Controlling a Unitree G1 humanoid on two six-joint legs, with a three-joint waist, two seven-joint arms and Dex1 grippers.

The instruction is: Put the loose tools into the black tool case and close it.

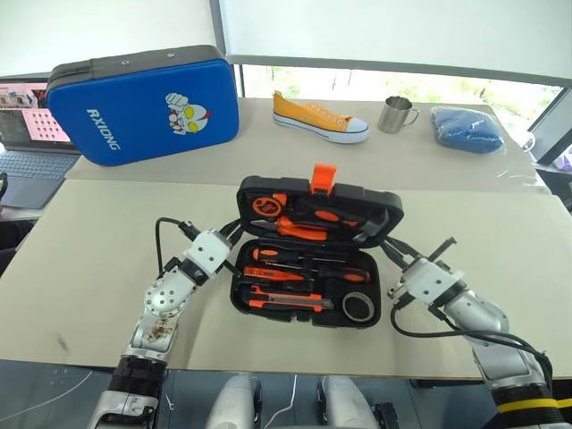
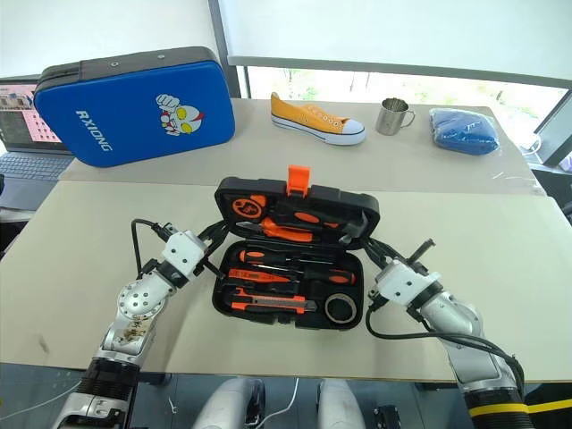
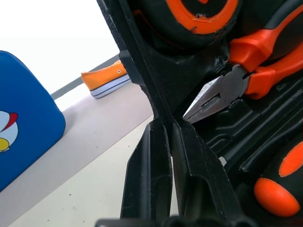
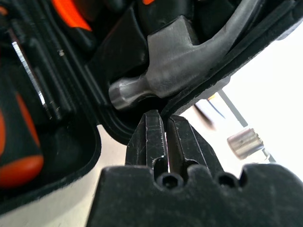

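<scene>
Both pincers, left [image 1: 234, 234] and right [image 1: 391, 248], closed, flank the half-raised lid [image 1: 319, 208] of the black tool case [image 1: 308, 284]; it could slip and drop back open.

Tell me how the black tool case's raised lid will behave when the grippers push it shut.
The black tool case lid looks like stiff moulded plastic, so it should swing as one piece without flexing. It carries pliers and a hammer, so it is probably heavy and may drop quickly once past upright. The loaded base will likely stay put.
</scene>
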